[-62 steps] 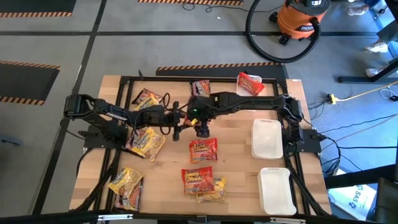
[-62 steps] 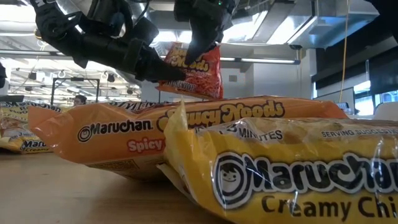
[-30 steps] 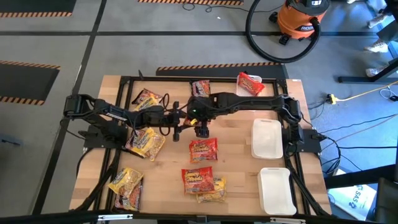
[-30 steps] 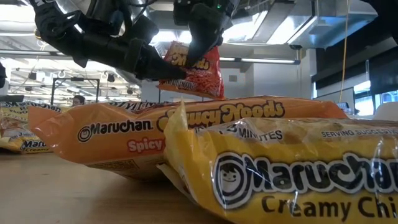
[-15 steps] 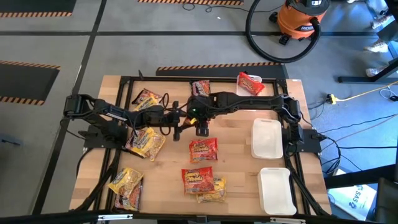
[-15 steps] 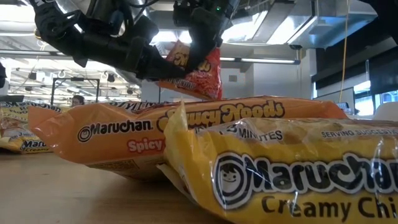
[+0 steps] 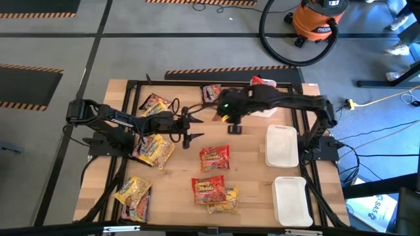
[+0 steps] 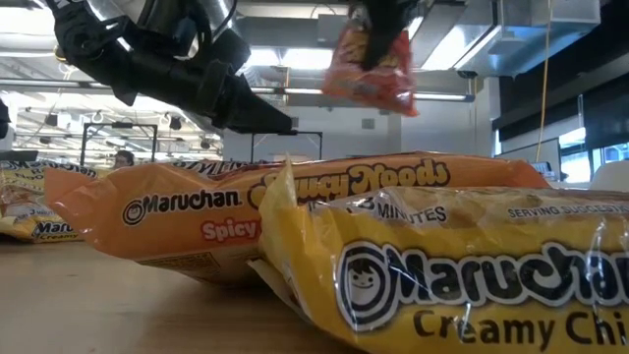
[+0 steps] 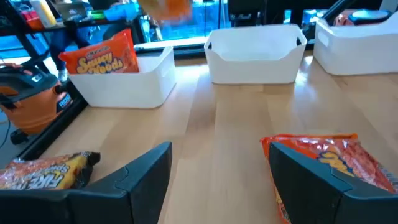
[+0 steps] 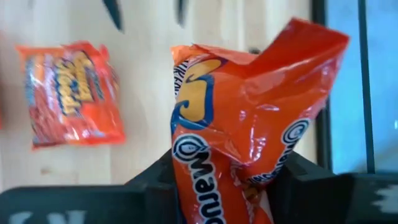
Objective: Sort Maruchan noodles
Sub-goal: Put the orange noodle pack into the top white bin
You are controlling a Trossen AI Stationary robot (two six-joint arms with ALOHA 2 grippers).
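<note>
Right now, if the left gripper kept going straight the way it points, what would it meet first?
Probably the middle white tray. The open left gripper looks across bare wood at it; a red packet lies just beside one finger, off the line. Depth is unclear.

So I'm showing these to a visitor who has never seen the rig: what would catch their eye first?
Probably the red noodle packet dangling high above the table, pinched in the right hand near the far edge. Next, the left hand, open and empty over the table's middle, just past another red packet lying flat. Then the big yellow packet filling the low view, with three white trays along the right side.
</note>
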